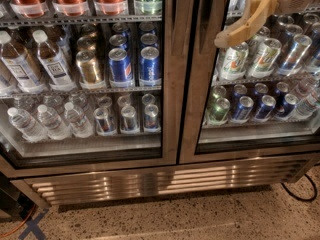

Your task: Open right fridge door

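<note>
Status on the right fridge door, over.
Gripper high, in front of right fridge door glass. Right fridge door shut, flush with left door. Black cable on floor by fridge's right corner.
</note>
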`<action>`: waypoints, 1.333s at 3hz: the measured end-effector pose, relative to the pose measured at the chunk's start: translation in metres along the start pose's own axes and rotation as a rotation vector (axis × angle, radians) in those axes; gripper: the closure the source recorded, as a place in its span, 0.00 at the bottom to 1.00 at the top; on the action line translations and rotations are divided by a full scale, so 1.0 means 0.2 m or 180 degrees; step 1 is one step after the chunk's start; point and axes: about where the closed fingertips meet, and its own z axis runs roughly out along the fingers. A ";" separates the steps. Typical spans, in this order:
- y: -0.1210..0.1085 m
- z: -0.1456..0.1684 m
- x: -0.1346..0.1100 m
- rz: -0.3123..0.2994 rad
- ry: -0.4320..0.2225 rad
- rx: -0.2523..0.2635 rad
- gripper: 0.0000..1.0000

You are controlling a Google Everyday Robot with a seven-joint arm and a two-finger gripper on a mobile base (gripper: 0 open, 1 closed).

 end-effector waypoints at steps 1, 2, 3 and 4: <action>0.00 0.00 0.00 -0.0006 -0.0018 -0.0008 0.00; 0.00 0.00 0.00 -0.0015 -0.0042 -0.0020 0.00; 0.00 0.00 -0.01 -0.0021 -0.0061 -0.0029 0.00; 0.04 -0.01 -0.04 -0.0024 -0.0071 0.0017 0.00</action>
